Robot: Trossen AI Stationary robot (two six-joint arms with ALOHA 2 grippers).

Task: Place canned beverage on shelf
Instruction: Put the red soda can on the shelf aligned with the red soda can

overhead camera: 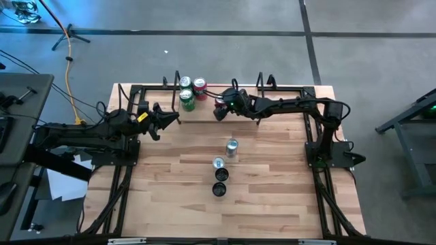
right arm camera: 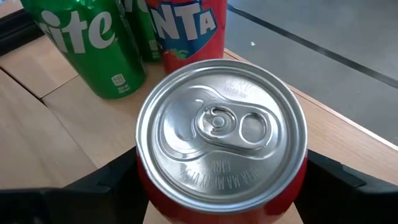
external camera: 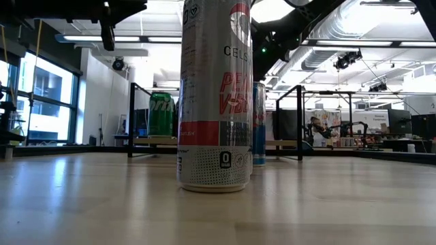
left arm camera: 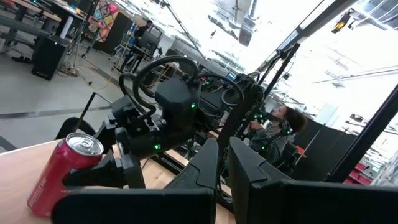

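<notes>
On your left, the left gripper (overhead camera: 172, 120) hovers over the bench (overhead camera: 272, 197) with its jaws pressed fully together and nothing between them, just in front of the shelf's near edge. The shelf (overhead camera: 272, 102) runs along the far side of the bench, a pale board with a black wire upright at each end. At its left end you see three cans already standing: two green cans (overhead camera: 187, 99), one just behind the other, and a red-and-blue can (overhead camera: 199, 86) beside them. To their right, the right gripper (overhead camera: 221, 107) reaches in from the right arm and grips a red can (overhead camera: 221, 103), jaws spread wide around its body. The right wrist view looks straight down on that can's silver lid (right arm camera: 221, 142), with a dark finger (right arm camera: 106, 183) against each side and the shelved cans close beyond it. In the left wrist view you catch the same red can (left arm camera: 61, 172) tilted in the right gripper's hold; whether its base touches the shelf board you cannot tell. At mid-bench, four more cans stand in a short line toward you: a silver one (overhead camera: 232, 146), a blue-topped one (overhead camera: 219, 163) and two dark ones (overhead camera: 221, 182). The low view fills with a tall white can (external camera: 214, 95) upright on the wood.
</notes>
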